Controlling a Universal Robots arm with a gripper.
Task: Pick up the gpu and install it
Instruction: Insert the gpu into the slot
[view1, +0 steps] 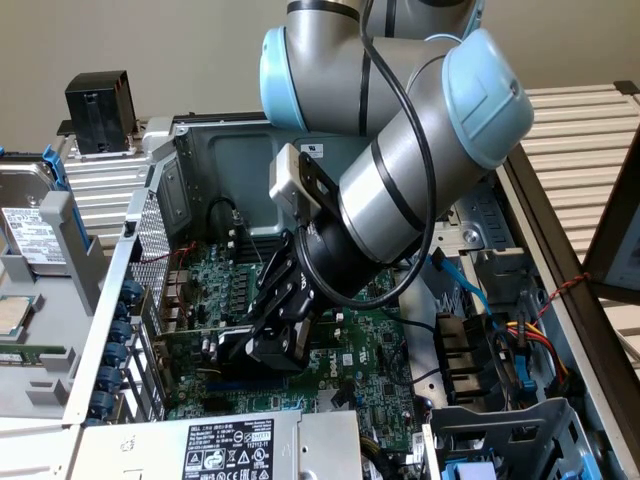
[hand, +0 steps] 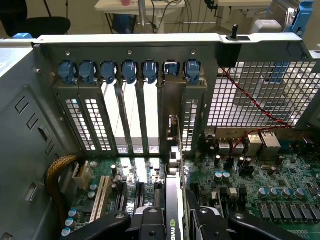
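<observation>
Open computer case (hand: 130, 42), green motherboard (hand: 280, 180), claw (view1: 283, 318) pinching the gpu (hand: 173, 227), blue slot latches (hand: 129, 71) ahead, red wire (hand: 255, 102) beside.

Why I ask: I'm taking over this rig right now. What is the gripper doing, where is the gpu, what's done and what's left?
Gripper: shut on the gpu, with a finger on each side of its shroud.
Gpu: standing on edge, low over the motherboard, bracket end up against the case's rear slot panel.
Done: the gpu is picked up and inside the case.
Left: I cannot tell whether it is seated in its slot; it is not yet released.
</observation>
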